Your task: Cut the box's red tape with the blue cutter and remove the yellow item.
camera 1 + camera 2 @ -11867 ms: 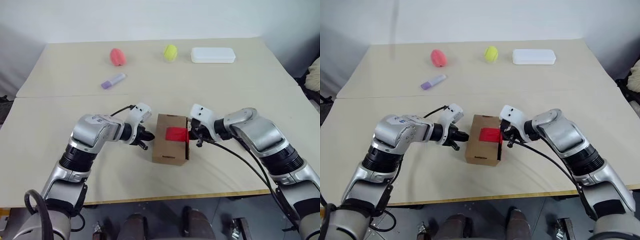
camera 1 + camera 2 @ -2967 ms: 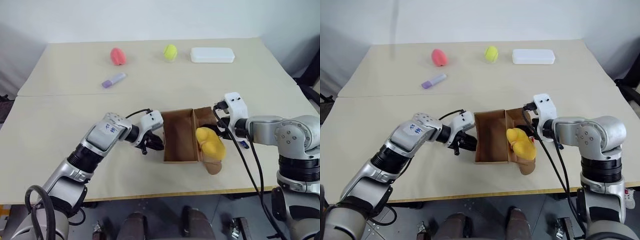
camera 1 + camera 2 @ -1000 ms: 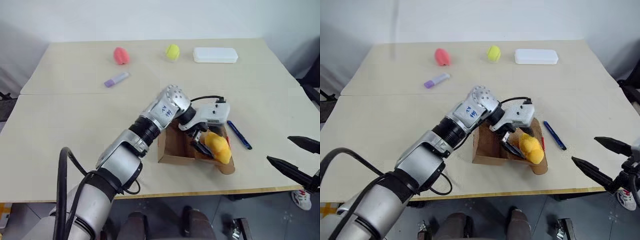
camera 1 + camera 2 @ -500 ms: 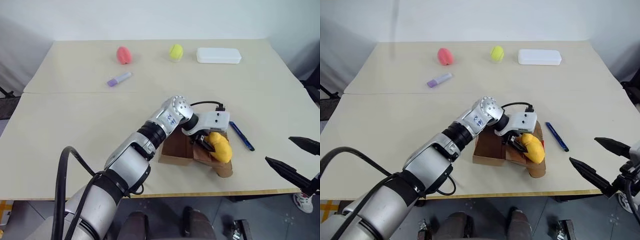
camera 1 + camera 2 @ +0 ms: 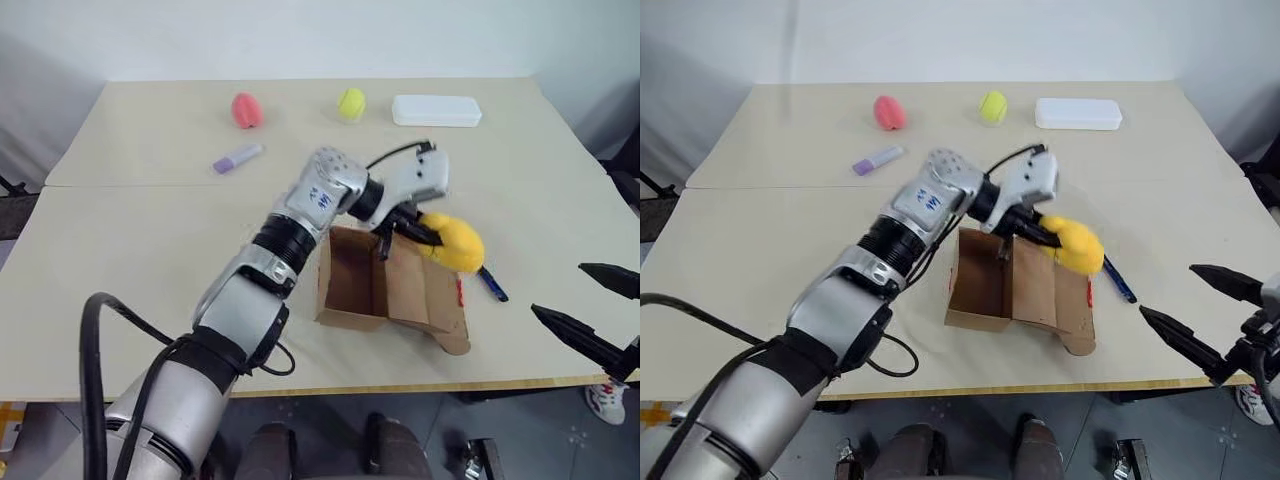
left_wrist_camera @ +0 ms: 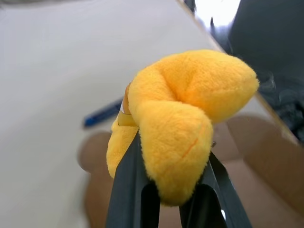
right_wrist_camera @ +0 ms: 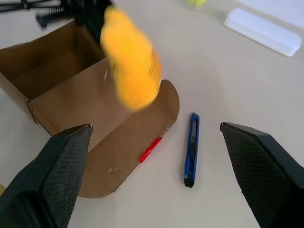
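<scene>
Since half a second ago the left gripper has risen from over the box's right flap, carrying the yellow item clear above the opened flaps. Far left on the table lie the pink egg-shaped object and the lilac marker; the yellow-green ball and white case sit further along the far edge. Left fingers are clamped on one end of the yellow item. The box stands open, its right flap lying flat with the red tape at its edge. The blue cutter lies just beside that flap. At far right, the right gripper hangs above the table top, fingers spread apart, empty.
</scene>
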Tool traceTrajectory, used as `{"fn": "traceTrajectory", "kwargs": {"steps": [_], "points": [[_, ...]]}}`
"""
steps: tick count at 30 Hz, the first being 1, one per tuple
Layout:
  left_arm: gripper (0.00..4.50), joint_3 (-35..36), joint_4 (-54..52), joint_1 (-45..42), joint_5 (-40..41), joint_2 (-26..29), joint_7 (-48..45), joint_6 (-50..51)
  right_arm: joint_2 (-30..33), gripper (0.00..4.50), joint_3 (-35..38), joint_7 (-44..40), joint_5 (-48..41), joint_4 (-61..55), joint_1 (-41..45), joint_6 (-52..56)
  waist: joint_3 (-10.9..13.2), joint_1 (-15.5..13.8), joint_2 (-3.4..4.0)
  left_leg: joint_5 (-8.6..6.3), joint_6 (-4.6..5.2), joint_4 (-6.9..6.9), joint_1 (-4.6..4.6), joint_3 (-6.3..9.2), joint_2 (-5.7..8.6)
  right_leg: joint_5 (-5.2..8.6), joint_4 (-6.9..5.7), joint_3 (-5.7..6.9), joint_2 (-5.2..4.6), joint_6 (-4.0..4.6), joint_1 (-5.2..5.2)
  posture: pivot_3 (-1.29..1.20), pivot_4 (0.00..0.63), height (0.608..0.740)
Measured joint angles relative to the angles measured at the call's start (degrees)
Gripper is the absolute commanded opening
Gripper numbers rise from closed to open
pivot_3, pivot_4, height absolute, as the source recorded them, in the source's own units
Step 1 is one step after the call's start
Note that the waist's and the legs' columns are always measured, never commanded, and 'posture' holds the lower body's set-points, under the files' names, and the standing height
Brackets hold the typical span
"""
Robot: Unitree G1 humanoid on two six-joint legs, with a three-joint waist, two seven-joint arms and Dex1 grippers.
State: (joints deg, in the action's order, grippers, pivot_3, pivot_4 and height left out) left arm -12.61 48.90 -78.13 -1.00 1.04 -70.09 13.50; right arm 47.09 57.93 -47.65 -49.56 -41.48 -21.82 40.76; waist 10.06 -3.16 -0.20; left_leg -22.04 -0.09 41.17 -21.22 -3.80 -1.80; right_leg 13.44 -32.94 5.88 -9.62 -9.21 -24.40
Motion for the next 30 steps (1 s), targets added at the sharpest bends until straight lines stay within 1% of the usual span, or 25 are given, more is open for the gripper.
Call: {"fn": "traceTrajectory", "kwargs": {"steps": [3, 6, 8, 10, 12, 14, 17, 21, 23, 25, 26, 30], "points": [[0.12, 2.34, -4.45, 0.01, 2.73, 1.35, 1.13, 5.75, 0.27, 4.50, -2.32, -0.78, -0.14, 1.84, 2.94, -1.99, 0.00, -0.02, 0.00, 0.00, -0.01, 0.00, 0.00, 0.00, 0.00, -0.01, -0.02, 0.00, 0.00, -0.02, 0.00, 0.00, 0.150, 0.740], [0.12, 4.11, -9.61, 0.03, 4.27, 4.90, 3.94, 12.61, 1.44, 4.50, -6.48, -2.83, -0.07, 4.44, 6.81, -4.29, 0.00, 0.26, 0.01, 0.01, -0.01, -0.01, 0.02, 0.00, 0.00, -0.02, -0.04, 0.00, 0.00, -0.03, 0.00, 0.00, 0.150, 0.740], [0.12, 5.19, -12.78, 0.08, 4.26, 9.67, 6.83, 17.42, 3.21, 4.50, -10.14, -5.09, 0.17, 6.25, 9.25, -5.83, 0.00, 0.97, 0.01, 0.02, -0.03, -0.08, 0.12, 0.00, 0.00, -0.02, -0.10, 0.00, 0.01, -0.04, -0.02, 0.00, 0.150, 0.740], [0.12, 5.99, -15.57, 0.84, 2.99, 16.53, 10.48, 21.68, 4.65, 4.50, -14.23, -6.22, 1.23, 9.06, 12.84, -6.92, 0.00, 2.00, 0.02, 0.03, -0.06, -0.13, 0.20, 0.01, 0.00, -0.02, -0.17, 0.00, 0.01, -0.04, -0.03, 0.00, 0.150, 0.740], [0.12, 6.61, -19.78, 3.79, 1.48, 23.60, 12.96, 26.20, 5.22, 4.50, -17.76, -6.93, 2.33, 12.37, 15.99, -7.71, -0.02, 2.49, 0.05, 0.03, -0.06, -0.19, 0.33, 0.02, 0.00, -0.02, -0.31, 0.00, 0.01, -0.04, -0.03, 0.00, 0.150, 0.740], [0.12, 6.48, -25.03, 8.80, 0.59, 28.96, 13.95, 31.23, 5.38, 4.50, -20.89, -8.00, 3.39, 15.38, 18.47, -8.40, -0.02, 2.34, 0.05, 0.03, -0.07, -0.18, 0.34, 0.04, -0.01, -0.02, -0.40, 0.03, 0.01, -0.04, -0.07, 0.00, 0.150, 0.740], [0.12, 6.15, -34.40, 17.90, 0.68, 34.65, 14.98, 39.45, 5.84, 4.50, -26.55, -10.15, 5.03, 19.41, 24.01, -10.04, -0.01, 1.92, 0.03, 0.03, -0.08, -0.05, 0.23, 0.04, -0.01, -0.03, -0.40, 0.03, 0.01, -0.05, -0.10, 0.00, 0.150, 0.740], [0.12, 7.59, -41.95, 26.96, 1.12, 41.10, 17.11, 47.26, 6.23, 4.50, -31.74, -12.77, 7.12, 24.63, 29.53, -12.00, 0.06, 1.51, -0.08, 0.03, -0.09, 0.07, 0.10, 0.13, 0.00, -0.03, -0.41, 0.05, 0.01, -0.05, -0.11, 0.00, 0.150, 0.740], [0.84, 8.77, -44.07, 29.44, 1.76, 43.13, 18.07, 49.34, 6.27, 4.50, -33.38, -13.54, 8.13, 26.62, 31.38, -12.56, 0.06, 1.41, -0.09, 0.03, -0.09, 0.08, 0.10, 0.14, 0.00, -0.02, -0.41, 0.05, 0.01, -0.05, -0.10, 0.00, 0.150, 0.740], [1.33, 11.06, -45.42, 31.32, 3.07, 44.45, 19.33, 51.98, 6.27, 4.50, -35.67, -14.61, 9.02, 28.78, 33.77, -13.35, 0.06, 1.59, -0.09, 0.03, -0.10, 0.08, 0.13, 0.14, -0.01, -0.03, -0.42, 0.05, 0.01, -0.05, -0.10, 0.00, 0.150, 0.740], [1.71, 11.97, -45.94, 31.88, 3.58, 44.90, 19.80, 52.94, 6.27, 4.50, -36.50, -15.15, 9.42, 29.66, 34.78, -13.57, 0.06, 1.68, -0.09, 0.03, -0.10, 0.07, 0.13, 0.13, -0.01, -0.03, -0.42, 0.05, 0.01, -0.05, -0.10, 0.00, 0.150, 0.740], [2.93, 13.87, -47.21, 32.32, 5.70, 47.06, 21.06, 54.97, 6.26, 4.50, -39.12, -16.81, 10.69, 32.87, 38.16, -14.75, 0.06, 1.83, -0.09, 0.04, -0.12, 0.06, 0.17, 0.12, -0.01, -0.03, -0.48, 0.05, 0.01, -0.05, -0.11, 0.00, 0.150, 0.740]]}}
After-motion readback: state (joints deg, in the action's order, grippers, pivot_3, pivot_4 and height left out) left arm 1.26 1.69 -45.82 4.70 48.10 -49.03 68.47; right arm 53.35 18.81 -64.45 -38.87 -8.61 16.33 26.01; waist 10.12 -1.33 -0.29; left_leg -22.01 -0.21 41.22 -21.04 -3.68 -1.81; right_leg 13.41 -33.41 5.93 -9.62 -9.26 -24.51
